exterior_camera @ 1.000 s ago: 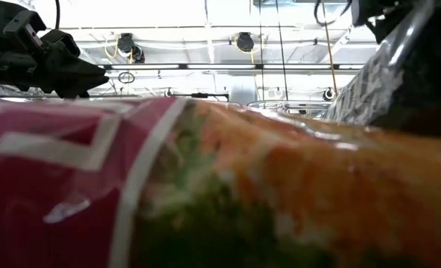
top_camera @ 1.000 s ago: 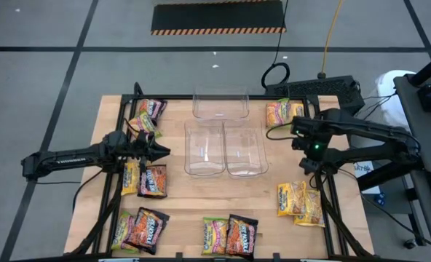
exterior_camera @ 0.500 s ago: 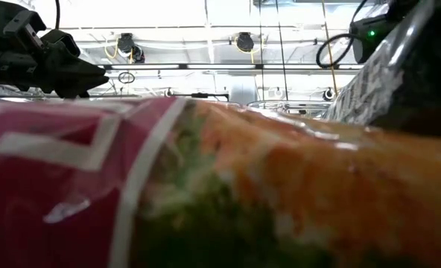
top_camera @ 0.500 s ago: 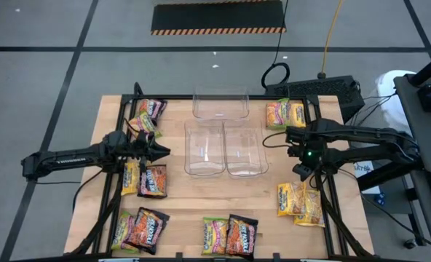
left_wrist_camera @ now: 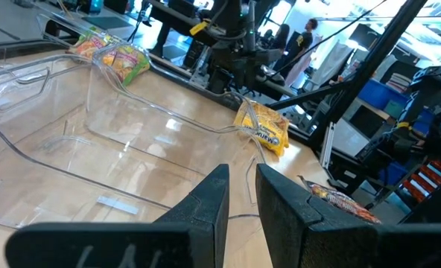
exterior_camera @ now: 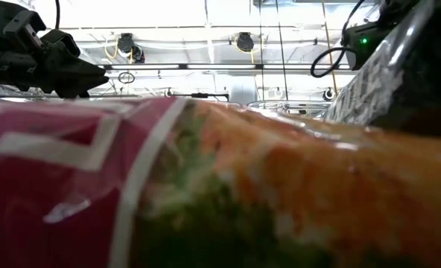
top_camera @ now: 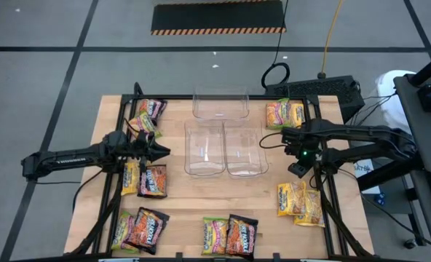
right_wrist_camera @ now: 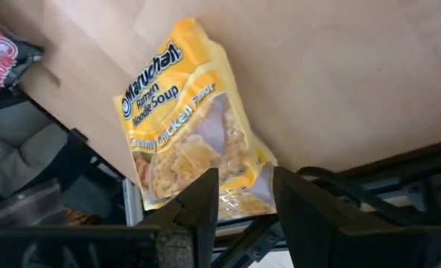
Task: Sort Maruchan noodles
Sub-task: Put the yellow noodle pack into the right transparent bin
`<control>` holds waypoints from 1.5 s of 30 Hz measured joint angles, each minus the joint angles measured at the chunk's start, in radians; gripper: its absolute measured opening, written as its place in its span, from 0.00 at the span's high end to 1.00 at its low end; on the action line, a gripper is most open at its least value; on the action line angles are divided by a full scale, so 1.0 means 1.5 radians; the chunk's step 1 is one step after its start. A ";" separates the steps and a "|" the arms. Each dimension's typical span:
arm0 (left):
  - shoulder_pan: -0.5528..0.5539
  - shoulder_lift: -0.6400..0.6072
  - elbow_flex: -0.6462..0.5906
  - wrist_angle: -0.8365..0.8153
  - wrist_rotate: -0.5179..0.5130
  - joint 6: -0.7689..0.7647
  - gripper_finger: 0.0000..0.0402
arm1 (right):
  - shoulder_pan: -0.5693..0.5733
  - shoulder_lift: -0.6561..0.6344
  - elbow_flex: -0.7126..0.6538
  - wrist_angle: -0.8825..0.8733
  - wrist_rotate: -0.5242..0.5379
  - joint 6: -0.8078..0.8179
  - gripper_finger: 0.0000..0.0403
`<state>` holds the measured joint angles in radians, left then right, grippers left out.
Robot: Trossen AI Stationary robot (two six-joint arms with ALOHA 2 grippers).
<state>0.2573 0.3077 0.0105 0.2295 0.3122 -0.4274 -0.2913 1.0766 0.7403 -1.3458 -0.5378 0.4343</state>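
Note:
Maruchan noodle packets lie flat on the wooden table in groups: far left, mid left, near left, near middle, far right, and yellow ones at the right. My right gripper hangs open above the table, just far of the yellow packets, slanting down. Its wrist view shows a yellow packet beyond the open fingers. My left gripper is level and open with a narrow gap, nothing between the fingers, pointing at the clear bins.
Three clear plastic bins stand mid-table: one far, two side by side nearer. A black frame rail runs along the table's right side by the yellow packets. In the low view a pink-green packet fills the foreground.
My right gripper has sunk toward the table and shifted a little toward its left edge and tipped more steeply downward, now above the bare wood just far of the yellow packets. The packets and the left arm have kept still.

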 joint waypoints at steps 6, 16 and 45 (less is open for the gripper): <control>0.000 0.000 0.000 0.000 0.000 0.000 0.82 | 0.000 0.020 0.000 -0.019 -0.007 -0.001 0.70; 0.000 0.000 0.000 0.000 0.000 0.000 0.82 | 0.024 0.068 -0.003 -0.017 -0.006 -0.001 0.70; 0.000 0.000 0.000 0.000 0.000 0.000 0.82 | 0.086 0.092 -0.063 0.099 0.011 0.034 0.70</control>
<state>0.2576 0.3077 0.0102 0.2295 0.3125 -0.4274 -0.1616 1.2140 0.6464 -1.1971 -0.5217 0.4855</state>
